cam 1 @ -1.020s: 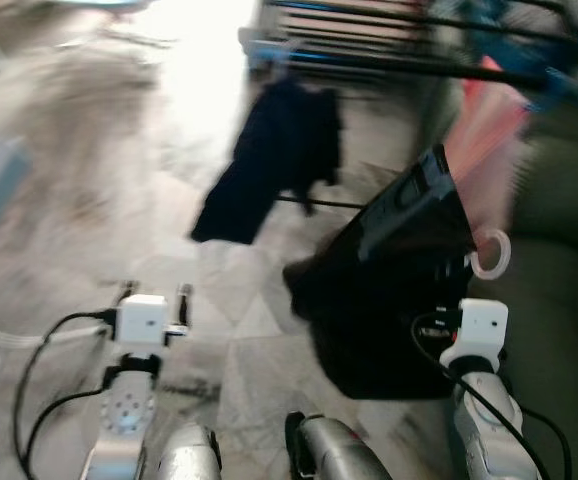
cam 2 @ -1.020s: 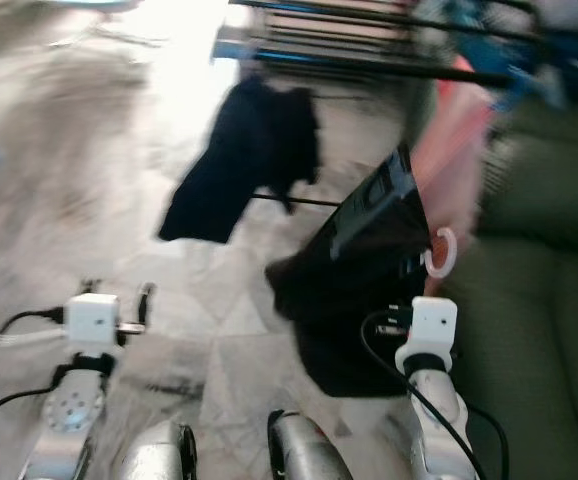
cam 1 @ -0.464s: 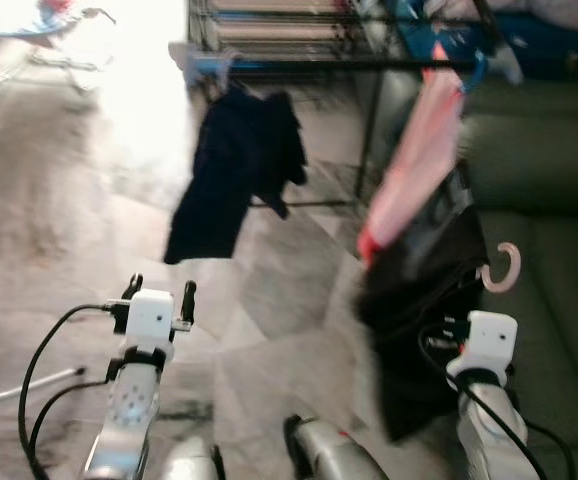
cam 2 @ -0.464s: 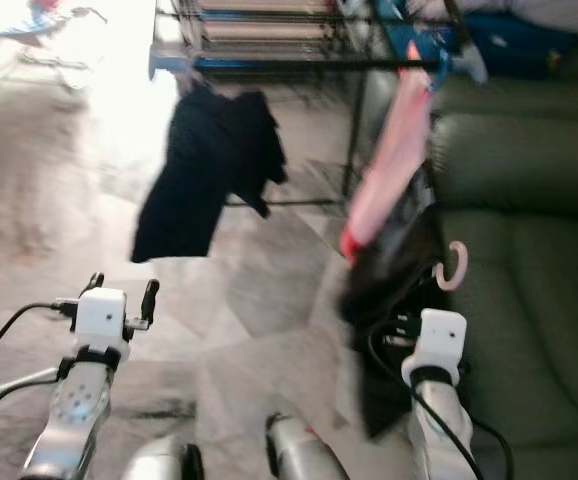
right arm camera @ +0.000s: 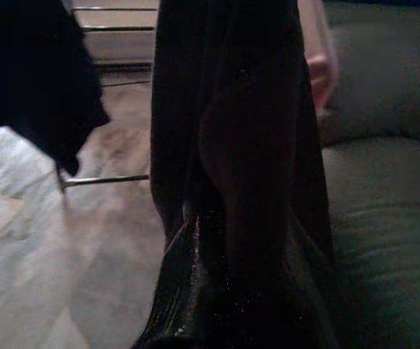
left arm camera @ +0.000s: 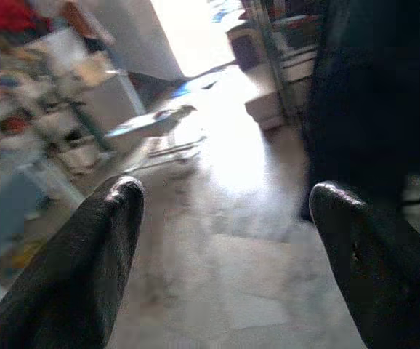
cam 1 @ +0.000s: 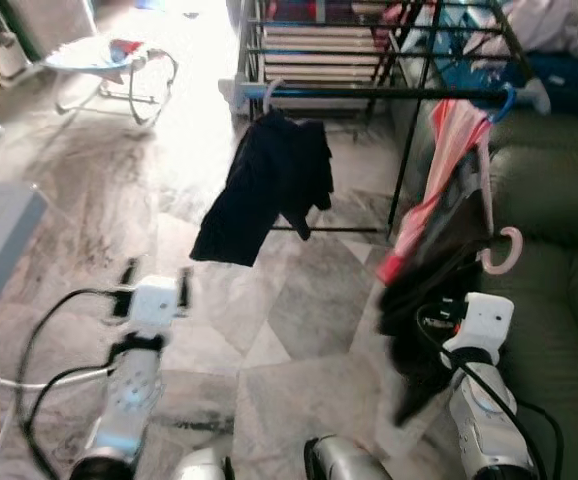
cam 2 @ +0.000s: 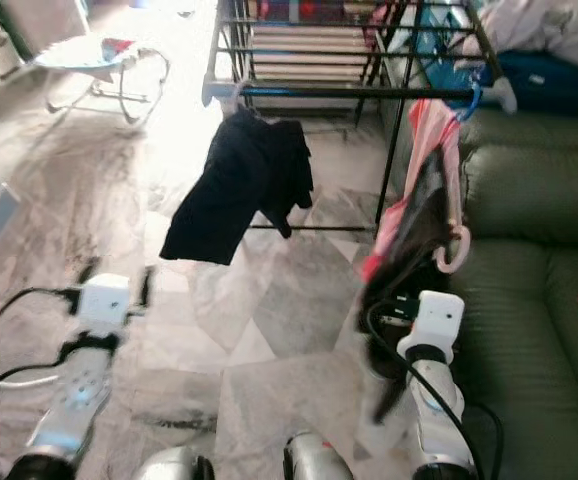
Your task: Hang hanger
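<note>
**Q:** ok so what's the hanger look like rn and where's it at?

**A:** pale pink plastic hanger, hook end curls up like a J. It's got a black garment draped on it w/ a pink/red piece of cloth alongside, stuff hangs down in a bunch. The hook sits just above my right arm's wrist, by the dark green sofa, below the rack's front bar, apart from it.

**Q:** your right gripper got it?

**A:** right gripper is buried in the black fabric, wrist cam is basically dark cloth w/ a bit of the pink hook showing beside it. Can't tell if the fingers are clamped or not, they're hidden.

**Q:** and the left?

**A:** left gripper is spread wide, nothing between the fingers, hovering over the marble-pattern floor well off from the hanger.

**Q:** rack?

**A:** black metal drying rack straight ahead. A dark navy garment already hangs from its front bar, and a blue hanger hook sits on the bar at the right end, above the pink cloth. Baby bouncer further back on the left.
</note>
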